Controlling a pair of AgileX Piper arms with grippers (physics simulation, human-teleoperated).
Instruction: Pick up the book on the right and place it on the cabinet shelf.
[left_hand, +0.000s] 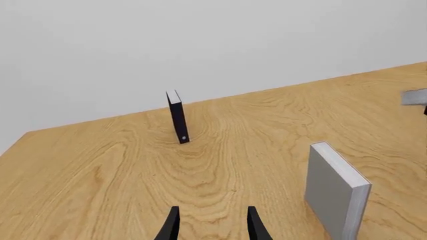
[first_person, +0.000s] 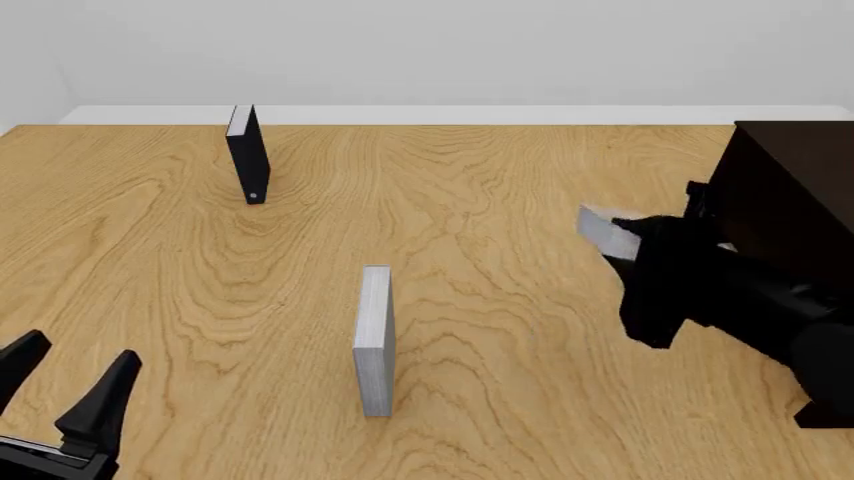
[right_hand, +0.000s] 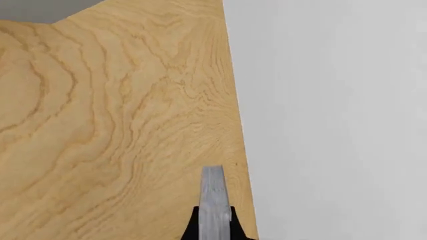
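We judge the book (first_person: 603, 233) is carried off the table (first_person: 507, 300), at about 3 o'clock in the front view, so that it can pass edge-first onto the shelf of the dark cabinet (first_person: 794, 190) just beside it; the right gripper (right_hand: 213, 231) is clamped on its lower edge, one finger on each face, as the right wrist view shows. We note the right arm is bent low and reaches forward beside the cabinet, while the left gripper (left_hand: 212, 222) hovers at 7 o'clock with its fingers apart, empty, well clear of the slim grey book (first_person: 375, 340) and the black book (first_person: 248, 155), both standing upright.
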